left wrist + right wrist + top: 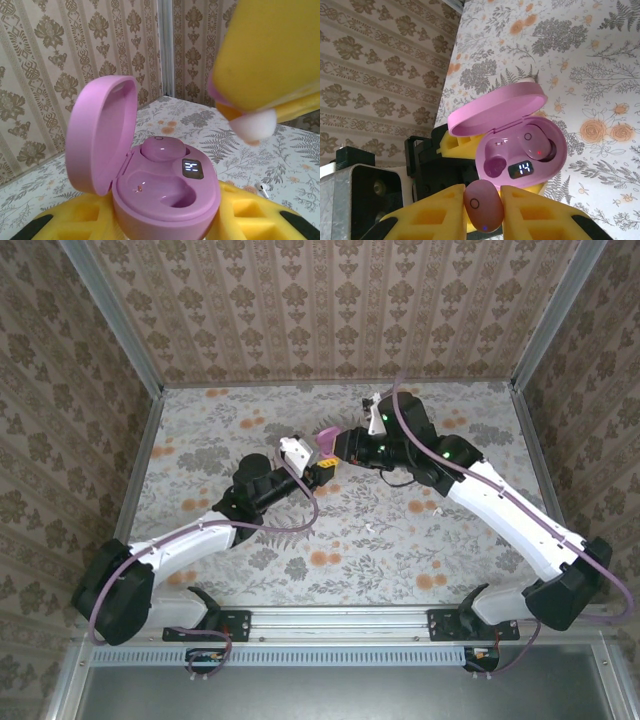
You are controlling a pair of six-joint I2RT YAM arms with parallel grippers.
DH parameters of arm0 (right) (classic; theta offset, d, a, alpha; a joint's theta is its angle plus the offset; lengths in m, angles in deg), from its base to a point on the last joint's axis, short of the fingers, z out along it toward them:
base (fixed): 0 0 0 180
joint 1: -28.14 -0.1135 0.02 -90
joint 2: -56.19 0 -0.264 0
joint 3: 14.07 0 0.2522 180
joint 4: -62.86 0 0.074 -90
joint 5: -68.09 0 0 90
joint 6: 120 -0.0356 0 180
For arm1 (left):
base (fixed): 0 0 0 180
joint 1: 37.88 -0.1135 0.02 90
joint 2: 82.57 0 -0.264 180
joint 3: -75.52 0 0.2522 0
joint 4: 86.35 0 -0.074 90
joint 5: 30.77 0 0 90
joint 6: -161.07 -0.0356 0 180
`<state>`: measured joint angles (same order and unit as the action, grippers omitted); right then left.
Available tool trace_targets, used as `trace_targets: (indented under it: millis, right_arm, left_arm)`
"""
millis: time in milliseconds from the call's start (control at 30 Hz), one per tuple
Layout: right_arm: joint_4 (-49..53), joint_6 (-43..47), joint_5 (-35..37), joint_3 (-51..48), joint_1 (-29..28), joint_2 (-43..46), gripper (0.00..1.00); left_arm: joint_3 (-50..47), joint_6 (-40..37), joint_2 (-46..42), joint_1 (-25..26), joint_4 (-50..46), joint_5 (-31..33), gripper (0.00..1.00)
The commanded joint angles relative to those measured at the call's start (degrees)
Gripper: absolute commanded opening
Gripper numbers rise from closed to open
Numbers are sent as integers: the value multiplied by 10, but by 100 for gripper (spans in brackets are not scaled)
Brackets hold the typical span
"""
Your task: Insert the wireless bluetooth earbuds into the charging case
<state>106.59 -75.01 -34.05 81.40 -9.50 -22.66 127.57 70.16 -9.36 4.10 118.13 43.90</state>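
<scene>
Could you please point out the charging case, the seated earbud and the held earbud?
charging case (100,135): left wrist view, open lid.
seated earbud (162,148): left wrist view, its top.
held earbud (482,207): right wrist view, its outer face.

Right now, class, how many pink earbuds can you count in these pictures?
2. One earbud sits in the open case; the other earbud is pinched in the right gripper, just outside it. The case's other slot is empty; none seems hidden.

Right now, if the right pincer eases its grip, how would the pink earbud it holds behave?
The earbud looks smooth, glossy and rounded, so it would probably slip from the right pincer and roll. It is tiny, so likely light; a brush against the charging case rim might flick it away.
</scene>
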Motion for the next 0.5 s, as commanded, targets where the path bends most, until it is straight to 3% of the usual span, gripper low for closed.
trace_targets:
  millis: [0, 467]
  right_arm:
    - [4, -3, 39, 34, -15, -22, 24]
    - [68, 25, 91, 78, -39, -59, 24]
  left_arm:
    - [16, 0, 5, 2, 35, 1, 38]
    - [18, 8, 6, 3, 40, 1, 38]
